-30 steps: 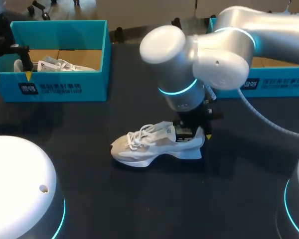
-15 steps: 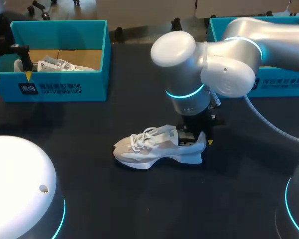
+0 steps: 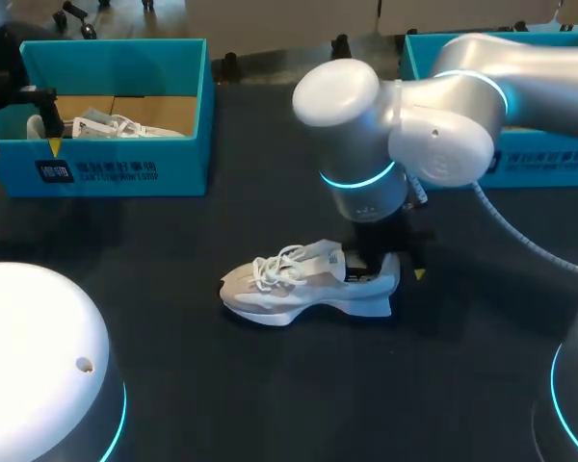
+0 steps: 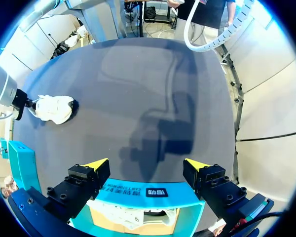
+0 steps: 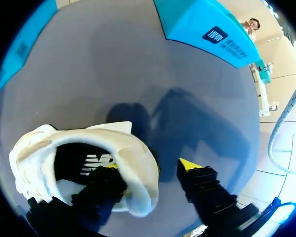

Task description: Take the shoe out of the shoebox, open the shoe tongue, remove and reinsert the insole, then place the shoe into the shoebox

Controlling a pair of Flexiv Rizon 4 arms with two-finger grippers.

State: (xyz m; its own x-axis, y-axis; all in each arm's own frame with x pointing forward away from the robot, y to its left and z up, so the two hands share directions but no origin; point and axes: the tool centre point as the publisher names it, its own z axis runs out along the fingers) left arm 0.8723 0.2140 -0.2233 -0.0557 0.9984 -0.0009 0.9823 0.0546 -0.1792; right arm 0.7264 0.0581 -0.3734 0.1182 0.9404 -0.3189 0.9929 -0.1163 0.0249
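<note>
White-and-beige lace-up sneaker [image 3: 303, 284] sits upright on its sole on the matte black table [image 3: 222, 385], toe toward the left arm's side.

Right gripper [image 3: 390, 269] is at the sneaker's heel, fingers parted and straddling the heel collar. One finger [image 5: 106, 185] is down inside the shoe opening, close against the inner lining. The other finger [image 5: 202, 185] is outside, behind the heel, with a sliver of table showing between it and the shoe. Not clamped; the heel wall just sits in the gap.

Left gripper [image 4: 147, 165] is well apart from the sneaker, hovering over one wall of the open teal cardboard shoebox [image 3: 116, 168]. Its fingers are spread wide, holding nothing and touching nothing. A second white laced shoe [image 3: 111, 125] lies inside that box.

From the left wrist, the sneaker is far across the table from that box, with the right gripper at its heel.

Another teal box [image 3: 535, 159] stands on the sneaker's heel side, behind the right arm, partly hidden.

Tongue and insole state: can't tell.
</note>
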